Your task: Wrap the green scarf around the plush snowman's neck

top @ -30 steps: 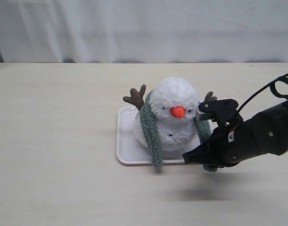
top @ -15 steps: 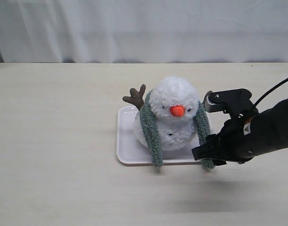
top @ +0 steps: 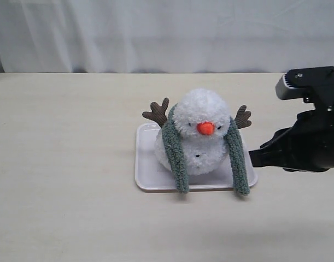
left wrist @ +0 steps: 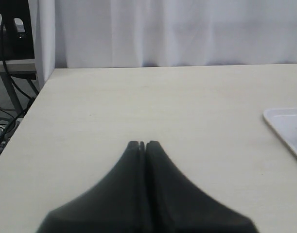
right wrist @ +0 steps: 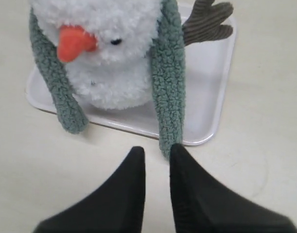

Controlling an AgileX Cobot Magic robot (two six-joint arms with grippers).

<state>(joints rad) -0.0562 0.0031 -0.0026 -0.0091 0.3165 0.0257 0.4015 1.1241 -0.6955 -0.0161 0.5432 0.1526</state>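
The plush snowman (top: 202, 112) sits on a white tray (top: 147, 169) at the table's middle, orange nose toward the camera. The green scarf (top: 175, 158) passes behind its head, and both ends hang down the front, one on each side, reaching the tray's front edge. My right gripper (top: 253, 158) hovers to the right of the scarf's right end, apart from it. In the right wrist view that gripper (right wrist: 155, 150) is open with only table between its fingers, the scarf (right wrist: 170, 87) and snowman (right wrist: 114, 73) just beyond. My left gripper (left wrist: 142, 143) is shut on nothing, over bare table.
A white curtain hangs behind the table's far edge. The left wrist view shows a corner of the tray (left wrist: 284, 121) and, past the table's side edge, cables and a stand (left wrist: 12, 92).
My right gripper has drawn back to the right, away from the scarf's right end, which now hangs free over the tray edge. The snowman has not moved.
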